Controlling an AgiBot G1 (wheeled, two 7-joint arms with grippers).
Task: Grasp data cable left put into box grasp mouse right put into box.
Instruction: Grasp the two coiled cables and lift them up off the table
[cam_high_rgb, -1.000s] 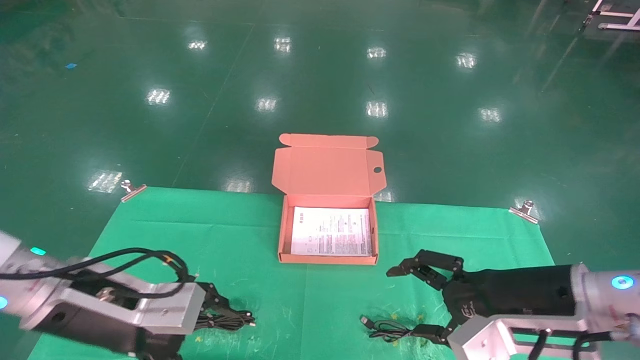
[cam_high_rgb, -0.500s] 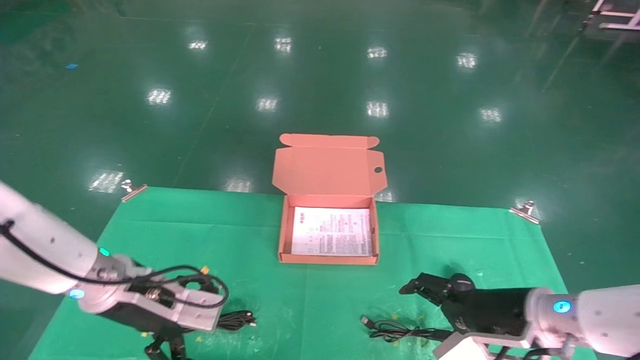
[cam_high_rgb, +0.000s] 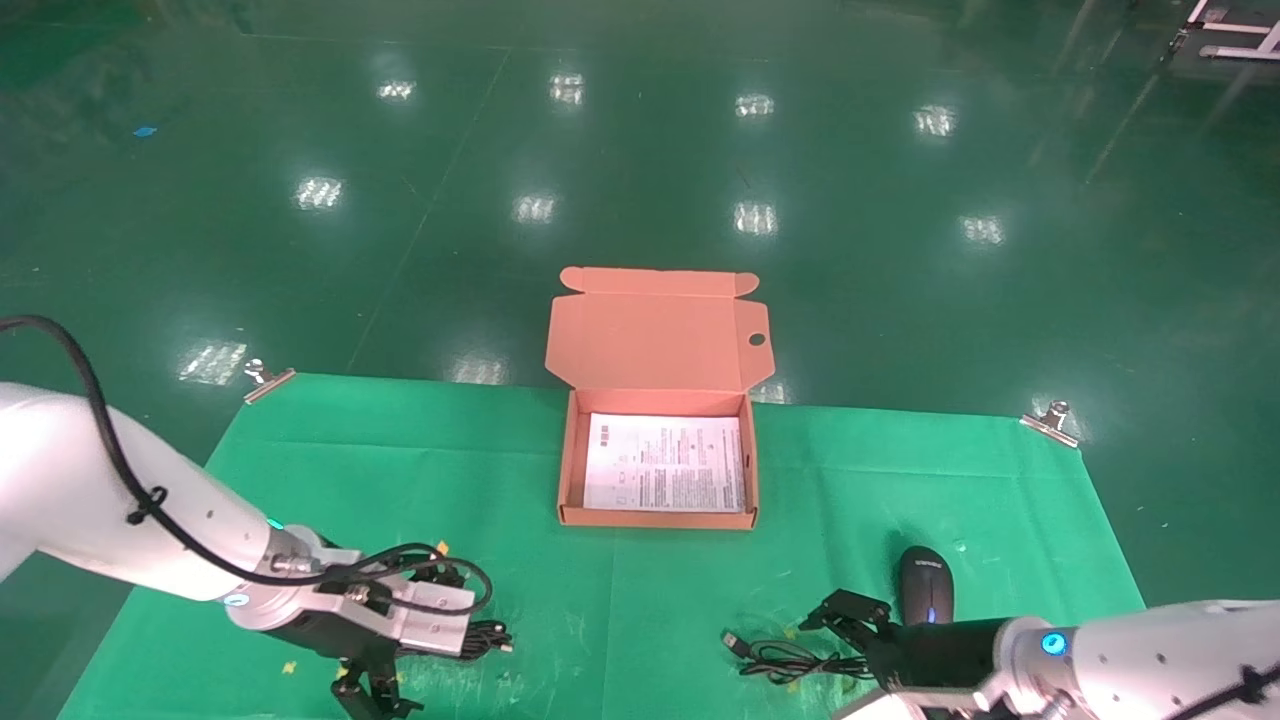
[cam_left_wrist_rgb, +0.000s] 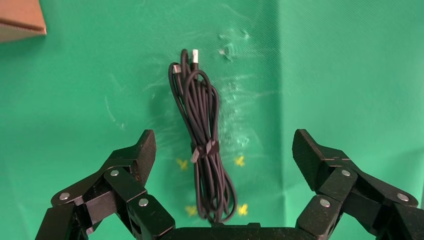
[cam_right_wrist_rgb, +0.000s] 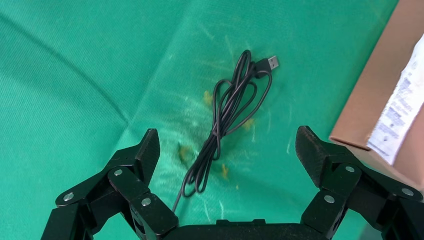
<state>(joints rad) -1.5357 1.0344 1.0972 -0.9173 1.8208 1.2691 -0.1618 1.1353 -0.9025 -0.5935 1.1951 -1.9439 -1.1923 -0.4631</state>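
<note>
data cable (cam_left_wrist_rgb: 204, 150) between open left hand (cam_left_wrist_rgb: 222, 150) fingers (untouched).

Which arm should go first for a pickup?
Left. The left gripper hangs open with the data cable centred between its fingers; the right gripper, also open, frames only the mouse's cord.
</note>
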